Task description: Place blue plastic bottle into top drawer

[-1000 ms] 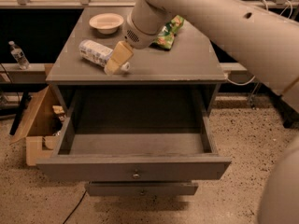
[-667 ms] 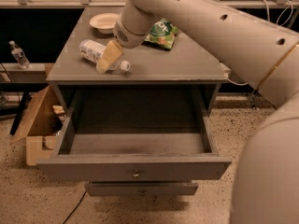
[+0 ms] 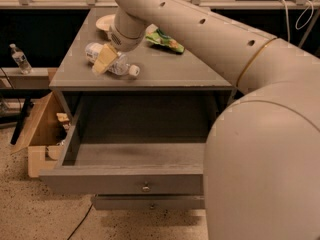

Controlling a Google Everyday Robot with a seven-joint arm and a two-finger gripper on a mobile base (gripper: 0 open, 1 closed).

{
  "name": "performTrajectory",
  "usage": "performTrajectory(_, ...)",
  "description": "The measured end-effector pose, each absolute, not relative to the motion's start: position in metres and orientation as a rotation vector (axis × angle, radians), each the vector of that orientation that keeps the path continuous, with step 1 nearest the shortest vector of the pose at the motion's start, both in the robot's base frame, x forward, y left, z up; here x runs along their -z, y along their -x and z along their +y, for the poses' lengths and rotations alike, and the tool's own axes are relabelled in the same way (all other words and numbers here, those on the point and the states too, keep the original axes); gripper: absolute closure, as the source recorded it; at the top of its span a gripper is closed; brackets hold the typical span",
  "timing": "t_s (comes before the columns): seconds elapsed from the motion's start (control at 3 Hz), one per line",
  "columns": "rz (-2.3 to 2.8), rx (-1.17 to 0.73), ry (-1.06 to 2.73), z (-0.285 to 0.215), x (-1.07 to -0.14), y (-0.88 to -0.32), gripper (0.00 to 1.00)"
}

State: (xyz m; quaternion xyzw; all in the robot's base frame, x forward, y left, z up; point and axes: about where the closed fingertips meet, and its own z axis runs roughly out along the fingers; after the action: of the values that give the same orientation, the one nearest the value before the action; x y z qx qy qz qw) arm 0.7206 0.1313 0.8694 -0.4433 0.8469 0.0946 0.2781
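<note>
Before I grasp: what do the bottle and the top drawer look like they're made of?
Blue plastic bottle: probably thin clear plastic, with a see-through, glinting body and a white cap. Top drawer: likely painted wood, with matte grey flat panels and a small metal-looking knob. The gripper sits over the bottle on the cabinet top.

Blue plastic bottle (image 3: 121,65): clear crinkly plastic, pale whitish label, white cap.
Bottle pose: lying on its side; cap end points near-right, base end far-left.
Bottle location: left part of the grey cabinet top (image 3: 170,71), behind the open drawer.
Top drawer (image 3: 110,180): grey wood, wide, low front panel, small round metal knob on the panel.
Drawer state: pulled out toward the near side, interior exposed.
Gripper (image 3: 103,61): at the bottle's middle, partly hiding it; contact cannot be confirmed.
</note>
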Motion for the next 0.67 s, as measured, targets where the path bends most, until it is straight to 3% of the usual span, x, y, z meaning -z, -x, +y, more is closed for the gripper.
performTrajectory(0.67, 2.298, -0.305, 1.196, 0.1425, -0.8499, -0.7285, 0.41)
